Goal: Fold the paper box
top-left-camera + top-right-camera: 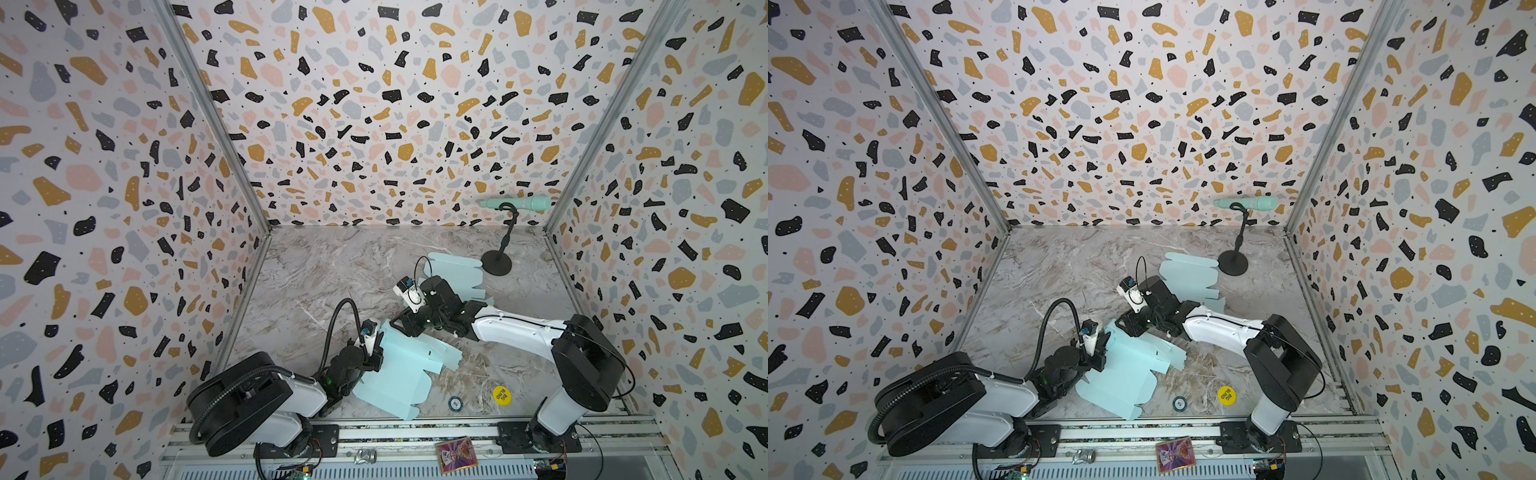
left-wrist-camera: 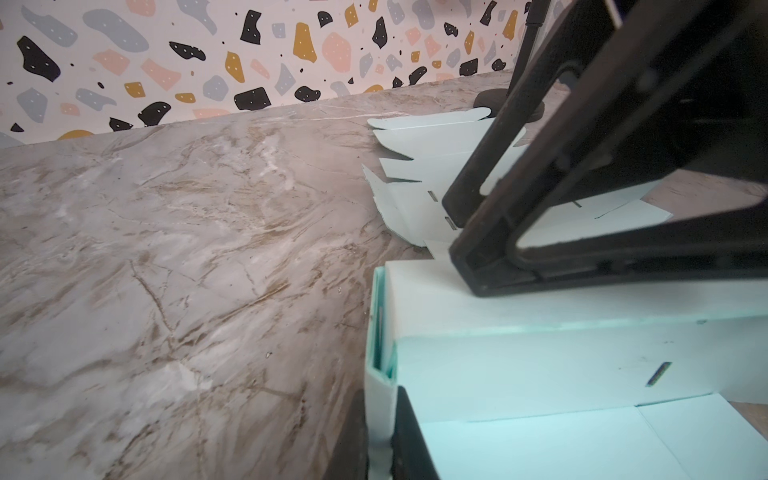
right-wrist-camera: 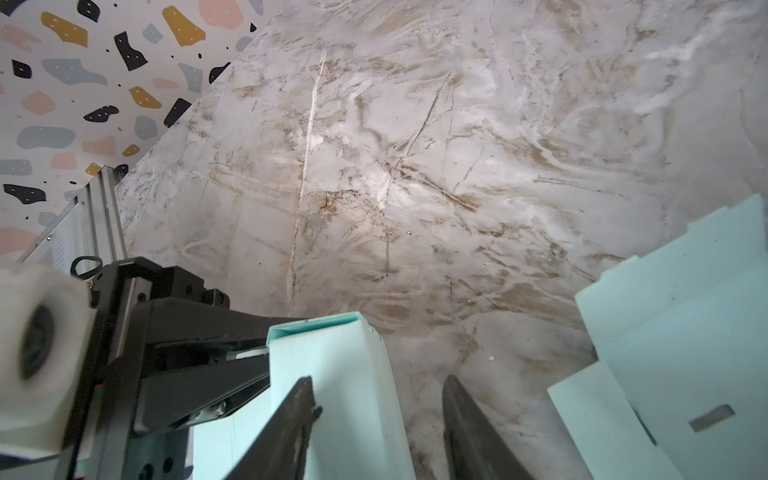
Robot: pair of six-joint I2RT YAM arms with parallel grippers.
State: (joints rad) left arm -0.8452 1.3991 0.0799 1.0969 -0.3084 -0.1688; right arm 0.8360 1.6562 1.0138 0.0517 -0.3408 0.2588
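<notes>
The paper box [image 1: 399,374] [image 1: 1125,382] is a pale mint cardboard cut-out lying mostly flat at the front middle of the marble table. One side wall is folded up double. My left gripper [image 1: 376,349] [image 1: 1098,353] [image 2: 380,440] is shut on that upright wall [image 2: 379,399]. My right gripper [image 1: 405,326] [image 1: 1129,326] [image 3: 378,419] is open at the wall's far end. One of its fingers [image 3: 297,415] lies against the wall [image 3: 340,374]; the other stands apart over bare table. In the left wrist view a right fingertip [image 2: 478,282] rests on the folded flap [image 2: 540,365].
A second flat mint cut-out [image 1: 453,270] [image 1: 1187,274] lies behind the right arm. A black stand [image 1: 496,264] holding a mint handle stands at the back right. A yellow disc [image 1: 501,395] and a small round chip [image 1: 455,402] lie near the front rail.
</notes>
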